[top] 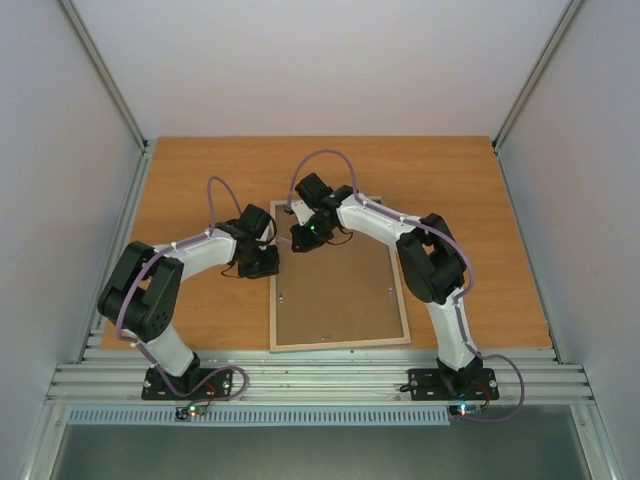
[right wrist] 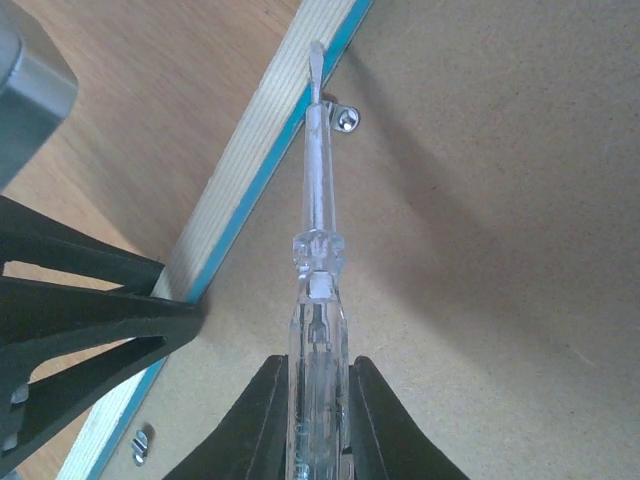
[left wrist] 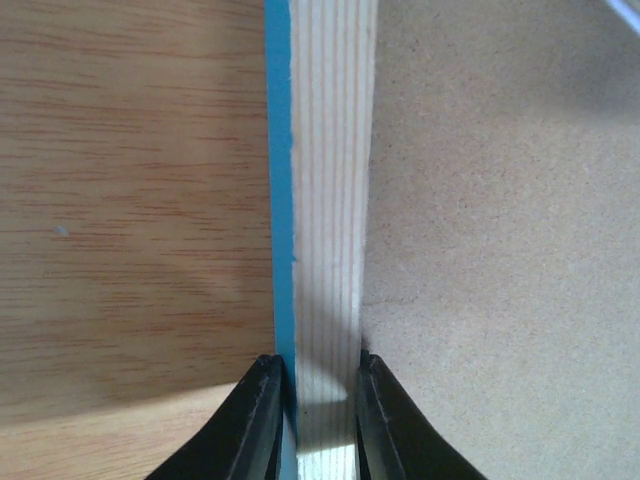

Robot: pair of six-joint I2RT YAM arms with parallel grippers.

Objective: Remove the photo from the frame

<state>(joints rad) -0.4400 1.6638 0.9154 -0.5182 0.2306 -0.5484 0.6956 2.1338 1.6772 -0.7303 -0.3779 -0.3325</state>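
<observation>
The frame lies face down on the table, its pale wood back and thin blue edge showing. The brown backing board fills it. The photo is hidden under the board. My left gripper is shut on the frame's left rail, one finger on each side. My right gripper is shut on a clear screwdriver. Its tip lies over the wood rail, right beside a small metal tab at the board's edge.
A second metal tab sits further along the same rail. More small tabs show on the board's sides. The left gripper's black fingers stand close to the screwdriver. Grey walls enclose the wooden table.
</observation>
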